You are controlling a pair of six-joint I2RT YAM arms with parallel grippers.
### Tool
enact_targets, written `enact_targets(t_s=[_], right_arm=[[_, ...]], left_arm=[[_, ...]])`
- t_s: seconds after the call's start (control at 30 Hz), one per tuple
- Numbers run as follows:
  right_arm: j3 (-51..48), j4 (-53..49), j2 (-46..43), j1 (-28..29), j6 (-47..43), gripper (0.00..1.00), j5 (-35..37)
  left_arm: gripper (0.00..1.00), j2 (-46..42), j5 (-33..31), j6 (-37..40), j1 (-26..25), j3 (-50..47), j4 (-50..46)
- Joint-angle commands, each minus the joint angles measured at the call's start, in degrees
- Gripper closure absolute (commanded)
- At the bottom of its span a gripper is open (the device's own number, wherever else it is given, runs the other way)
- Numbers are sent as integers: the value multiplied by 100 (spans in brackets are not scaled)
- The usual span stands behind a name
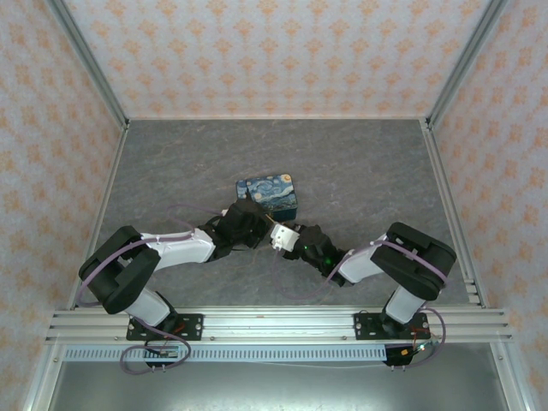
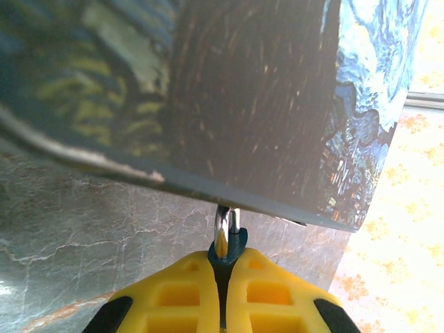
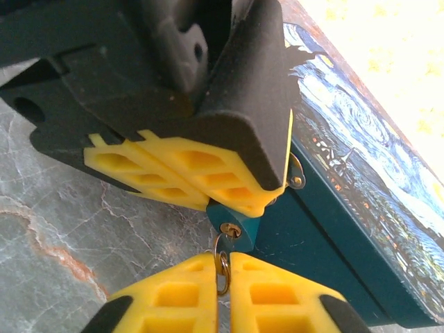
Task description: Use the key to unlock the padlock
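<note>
one padlock (image 3: 239, 223) just beside one starry tin (image 3: 361, 187) lying on the grey surface (image 3: 104, 222); left jaws pinch its teal body, right jaws pinch one key (image 3: 223, 265) at its keyhole.

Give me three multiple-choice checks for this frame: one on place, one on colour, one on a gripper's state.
1. Where is the padlock relative to the tin?
A. On its lid. B. Beside its side wall. C. Inside it.
2. What colour is the padlock's body?
A. Red. B. White. C. Teal.
3. What is the right gripper doing?
A. Shut on the key. B. Wide open. C. Holding the tin.

Answers:
1 B: the right wrist view shows it next to the tin's side.
2 C: a teal body sits in the shut left gripper.
3 A: its yellow fingers meet around the key's ring just below the padlock.
</note>
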Motion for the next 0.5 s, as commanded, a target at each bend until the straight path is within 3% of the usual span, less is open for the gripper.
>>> enact_targets(t_s=[0.0, 0.2, 0.47], right_arm=[[179, 109, 42, 9, 353, 93, 109], [200, 5, -111, 9, 995, 100, 167], [372, -253, -262, 9, 2190, 100, 32]], left_arm=[[100, -157, 82, -37, -35, 158, 57], [100, -118, 107, -46, -33, 161, 99], [100, -70, 131, -72, -39, 177, 159]])
